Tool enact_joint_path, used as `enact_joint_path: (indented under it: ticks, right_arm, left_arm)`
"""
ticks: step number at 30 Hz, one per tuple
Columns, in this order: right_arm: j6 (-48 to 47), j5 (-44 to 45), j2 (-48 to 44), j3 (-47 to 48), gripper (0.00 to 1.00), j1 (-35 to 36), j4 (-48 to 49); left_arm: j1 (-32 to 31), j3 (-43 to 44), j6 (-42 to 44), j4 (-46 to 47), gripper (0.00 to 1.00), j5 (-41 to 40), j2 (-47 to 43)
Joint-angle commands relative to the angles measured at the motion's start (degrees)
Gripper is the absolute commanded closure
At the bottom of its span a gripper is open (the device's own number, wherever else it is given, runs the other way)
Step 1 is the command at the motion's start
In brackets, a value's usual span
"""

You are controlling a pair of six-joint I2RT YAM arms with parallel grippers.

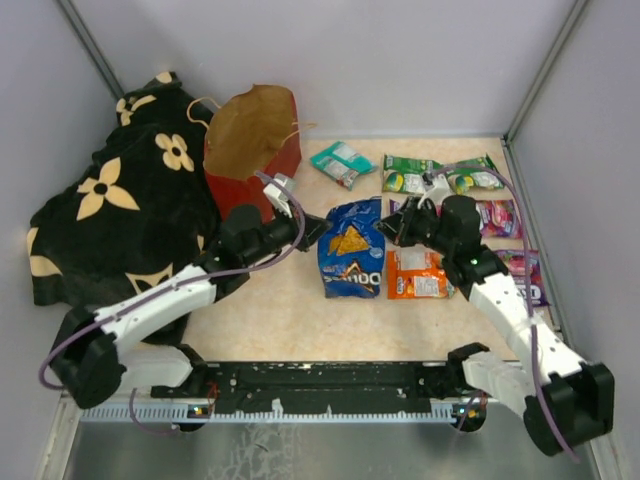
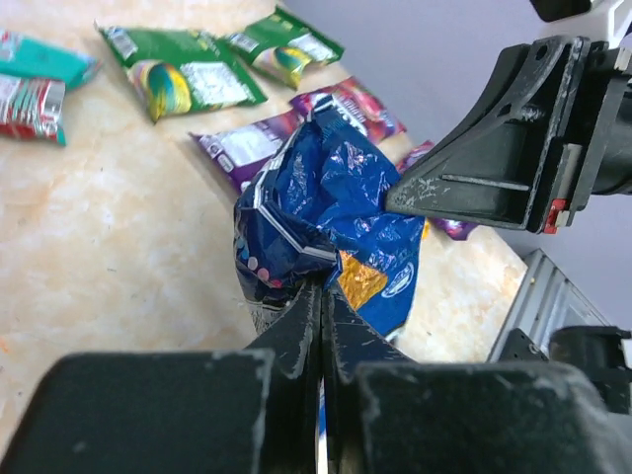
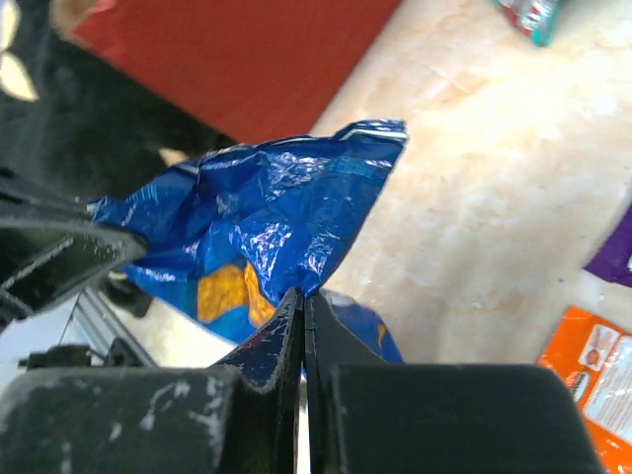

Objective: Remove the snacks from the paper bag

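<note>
Top external: the blue Doritos bag point(image 1: 350, 255) was held up above the middle of the table point(image 1: 280, 315), apart from the red paper bag point(image 1: 250, 150), which sat near the far left corner against a black flowered blanket point(image 1: 120, 210), brown inside showing. The left gripper point(image 1: 318, 228) and right gripper point(image 1: 388, 232) each clamped an upper corner of the Doritos bag. Smaller snacks lay toward the far right corner (a teal packet point(image 1: 342, 163), two green packets point(image 1: 408, 175)), and an orange packet point(image 1: 418, 273) sat just right of the Doritos bag.

Left wrist: the fingers point(image 2: 296, 331) were pressed together on crumpled blue foil.

Right wrist: the fingers point(image 3: 281, 331) pinched the foil's other side, no gap between them.
</note>
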Motion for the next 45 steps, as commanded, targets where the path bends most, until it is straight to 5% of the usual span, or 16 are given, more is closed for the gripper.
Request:
enact_joint_path:
  ticks: [1,8,19,23,27,35,38,40,43,45]
  right_arm:
    - [-4.24,2.3,-12.02,-0.54,1.0,3.41,-2.1]
    - [-4.31,6.68,-19.63,-4.81,1.0,3.42,-2.38]
    - [-5.68,1.57,-26.48,-1.89,1.0,4.83,-8.2]
    - [-5.03,-5.58,-20.06,-4.83,0.48,4.85,-4.67]
    - [-2.4,-13.45,-12.84,-8.77,0.19,4.85,11.14]
    - [-3.14,-21.84,2.78,-4.28,0.07,4.77,28.86]
    - [5.8,-29.84,9.53,-4.96,0.14,4.76,44.56]
    - [16.9,-35.43,15.23,-5.16,0.27,4.86,64.15]
    - [37.65,-40.19,23.31,-3.91,0.78,5.28,89.8]
    - [46.88,-41.62,26.67,-2.27,1.0,5.33,100.5]
  left_arm:
    - [-1.09,0.12,4.57,-5.46,1.0,-4.5,-10.69]
    - [-0.83,-1.14,12.95,-13.92,1.0,-19.12,-23.85]
    - [-0.85,0.85,16.7,-19.82,1.0,-4.41,-29.05]
    - [-0.83,0.56,17.86,-22.06,1.0,-3.28,-27.4]
    - [-0.83,1.11,18.66,-22.02,1.0,1.38,-26.66]
    - [-0.79,3.77,20.93,-25.09,1.0,6.78,-27.61]
    - [-0.83,3.56,20.9,-25.07,1.0,6.68,-28.59]
    - [-0.83,3.27,20.9,-25.12,1.0,5.55,-29.19]
    - [-0.83,3.04,21.69,-25.6,1.0,3.73,-29.96]
    - [-0.83,3.19,22.21,-26.19,1.0,2.32,-30.33]
